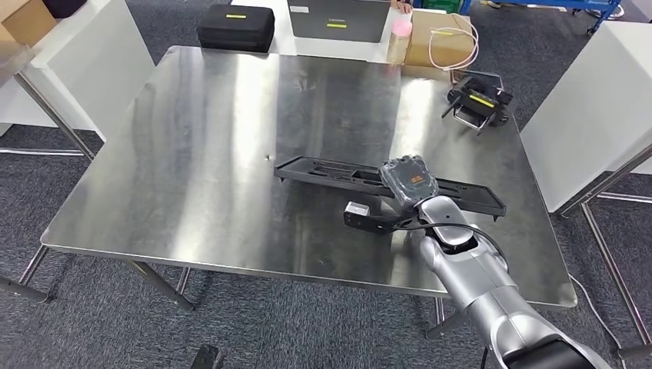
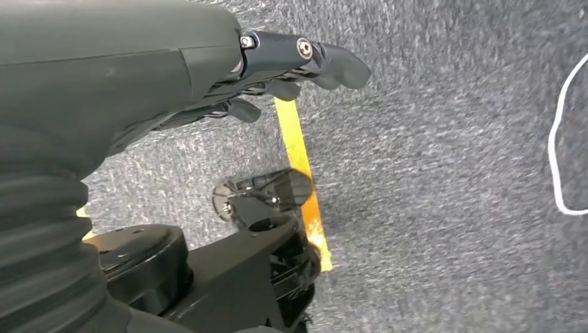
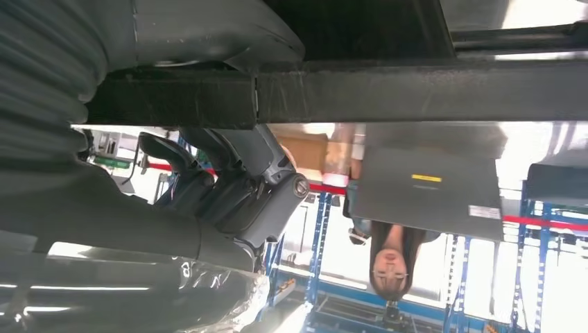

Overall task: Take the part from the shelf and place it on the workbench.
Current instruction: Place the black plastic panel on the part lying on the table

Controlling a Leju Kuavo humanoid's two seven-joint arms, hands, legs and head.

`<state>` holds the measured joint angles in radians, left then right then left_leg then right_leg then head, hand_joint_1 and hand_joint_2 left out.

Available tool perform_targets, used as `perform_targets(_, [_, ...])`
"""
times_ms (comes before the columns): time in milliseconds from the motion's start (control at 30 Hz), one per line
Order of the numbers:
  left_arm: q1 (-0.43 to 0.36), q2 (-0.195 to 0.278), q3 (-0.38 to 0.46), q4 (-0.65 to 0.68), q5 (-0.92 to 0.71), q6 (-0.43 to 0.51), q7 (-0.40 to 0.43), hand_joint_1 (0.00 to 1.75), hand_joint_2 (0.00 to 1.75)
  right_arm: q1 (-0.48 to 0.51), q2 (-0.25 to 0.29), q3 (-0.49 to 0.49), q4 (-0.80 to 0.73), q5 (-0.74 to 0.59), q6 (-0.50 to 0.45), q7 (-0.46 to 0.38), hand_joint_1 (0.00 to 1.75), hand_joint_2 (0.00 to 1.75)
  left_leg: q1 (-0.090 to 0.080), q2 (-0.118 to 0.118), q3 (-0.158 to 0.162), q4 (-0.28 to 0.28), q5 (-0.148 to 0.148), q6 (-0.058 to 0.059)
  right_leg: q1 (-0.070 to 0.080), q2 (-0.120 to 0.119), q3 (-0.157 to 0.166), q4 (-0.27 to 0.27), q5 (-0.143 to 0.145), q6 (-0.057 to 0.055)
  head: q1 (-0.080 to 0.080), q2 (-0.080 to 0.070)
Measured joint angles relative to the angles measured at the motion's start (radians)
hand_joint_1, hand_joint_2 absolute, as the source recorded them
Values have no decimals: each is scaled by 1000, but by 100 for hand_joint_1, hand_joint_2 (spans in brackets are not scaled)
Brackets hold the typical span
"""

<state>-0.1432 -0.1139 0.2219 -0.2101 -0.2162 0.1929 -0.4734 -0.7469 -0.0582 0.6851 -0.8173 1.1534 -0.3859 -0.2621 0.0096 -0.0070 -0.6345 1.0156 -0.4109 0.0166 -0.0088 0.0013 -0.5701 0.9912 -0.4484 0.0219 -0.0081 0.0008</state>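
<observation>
Part (image 1: pixel 388 181) above workbench (image 1: pixel 192 154), right hand (image 1: pixel 409 178) gripping.

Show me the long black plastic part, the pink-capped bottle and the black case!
long black plastic part (image 1: pixel 323 172): head view, left stretch of its frame.
pink-capped bottle (image 1: pixel 400 38): head view, its body.
black case (image 1: pixel 235 27): head view, its lid.

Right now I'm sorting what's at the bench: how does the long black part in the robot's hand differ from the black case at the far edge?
The long black part is flat, narrow and open-framed; the black case is a closed, boxy block. The part is held above the steel workbench near the front in the right hand; the case sits untouched just past the far edge. The case carries a yellow label; none shows on the part. Both are black.
</observation>
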Motion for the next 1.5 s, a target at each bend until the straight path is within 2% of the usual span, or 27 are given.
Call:
perform_targets(167, [0, -3, 11, 0, -1, 16, -17, 0, 175, -51, 0, -7, 50, -36, -35, 8, 175, 175, -9, -3, 0, 0, -3, 14, -3, -1, 3, -10, 0, 1, 0, 0])
perform_targets(267, [1, -5, 13, 0, -2, 18, -18, 0, 175, -83, 0, -15, 85, -46, -44, 4, 175, 175, -10, -3, 0, 0, -3, 18, -4, -2, 4, -13, 2, 4, 0, 0])
perform_targets(433, [1, -6, 15, 0, -8, 27, -10, 0, 175, -112, 0, -22, 137, -53, -48, 2, 175, 175, -11, -2, 0, 0, -3, 19, -4, -2, 5, -15, 7, 12, 0, 0])
perform_targets(600, [3, -6, 31, 0, 17, -24, 66, 0, 175, -171, 5, -55, 233, -75, -48, -14, 175, 175, -9, -3, 0, 0, -2, 20, -4, -2, 4, -14, 6, 24, 0, 0])
perform_targets(833, [2, -6, 41, 0, 4, -36, 104, 0, 175, -201, 3, -65, 314, -45, -41, -8, 175, 175, -7, -2, 0, 0, -2, 20, -1, -1, 2, -12, 6, 25, -1, 0])
perform_targets(900, [2, -5, 41, 0, 0, -39, 105, 0, 175, -201, 3, -67, 324, -46, -43, -8, 175, 175, -10, -2, 0, 0, -5, 26, -6, -2, 4, -18, 7, 30, -1, 0])
perform_targets(967, [2, -4, 41, 0, -2, -45, 103, 0, 175, -203, 2, -71, 329, -45, -45, -7, 175, 175, -6, -1, 8, -12, -3, 40, -7, -1, 4, -17, 4, 36, 0, 0])
perform_targets(1000, [2, -4, 41, 0, -2, -47, 102, 0, 175, -205, 0, -72, 331, -45, -45, -7, 175, 175, -2, 0, 14, -20, 0, 45, -7, -1, -4, 1, -5, 36, 0, 0])
perform_targets(1033, [2, -4, 41, -1, -2, -49, 102, 0, 175, -207, -1, -73, 334, -45, -46, -7, 175, 175, 2, 2, 19, -26, 3, 49, -7, -1, -26, 46, -26, 31, 1, 0])
perform_targets(1100, [1, -4, 41, -1, -2, -51, 101, 0, 175, -208, -4, -74, 341, -44, -47, -6, 175, 175, 3, 2, 23, -28, 0, 51, -11, -1, -98, 186, -80, 22, 2, 0])
perform_targets(1133, [1, -4, 41, -1, -3, -51, 100, 0, 175, -206, -6, -74, 345, -42, -48, -5, 175, 175, 3, 1, 24, -28, -5, 51, -13, -1, -136, 252, -98, 22, 2, 0])
perform_targets(1167, [2, -4, 41, 0, -5, -51, 99, 0, 175, -204, -7, -74, 348, -39, -48, -4, 175, 175, 3, -1, 26, -28, -10, 50, -15, -1, -157, 285, -100, 27, 3, 0])
perform_targets(1200, [2, -4, 41, 0, -7, -49, 98, 0, 175, -203, -8, -74, 351, -36, -48, -3, 175, 175, 4, -3, 31, -27, -17, 47, -18, -1, -159, 277, -86, 37, 4, 0])
perform_targets(1233, [3, -4, 41, 0, -9, -46, 97, 0, 175, -202, -8, -74, 353, -33, -47, -2, 175, 175, 6, -4, 37, -27, -22, 41, -23, -2, -139, 229, -58, 49, 4, 0])
perform_targets(1267, [4, -4, 42, 0, -10, -42, 96, 0, 175, -202, -8, -74, 354, -32, -47, -2, 175, 175, 8, -4, 44, -25, -28, 34, -30, -2, -106, 158, -25, 62, 4, 0])
perform_targets(1300, [3, -3, 42, 0, -11, -38, 97, 0, 175, -204, -8, -74, 356, -30, -47, -2, 175, 175, 8, -4, 49, -21, -35, 24, -32, -1, -72, 91, -2, 68, 6, 0])
perform_targets(1333, [3, -2, 42, 0, -12, -33, 97, 0, 175, -205, -8, -74, 357, -29, -47, -2, 175, 175, 7, -4, 53, -17, -41, 14, -34, 1, -46, 43, 12, 66, 6, 0])
perform_targets(1367, [3, 0, 42, 0, -12, -29, 97, 0, 175, -206, -8, -74, 358, -29, -47, -4, 175, 175, 6, -4, 55, -15, -45, 7, -33, 3, -31, 18, 14, 57, 5, 0])
perform_targets(1433, [3, 1, 42, -1, -13, -22, 96, 0, 175, -207, -8, -74, 360, -27, -47, -6, 175, 175, 9, -3, 60, -17, -55, -5, -28, 8, -24, 16, 1, 28, 0, 0])
perform_targets(1500, [4, 1, 42, -1, -14, -13, 91, 0, 175, -209, -7, -75, 362, -27, -48, -8, 175, 175, 16, 1, 55, 6, -69, -14, -27, 10, -10, 16, -9, 7, -2, 0])
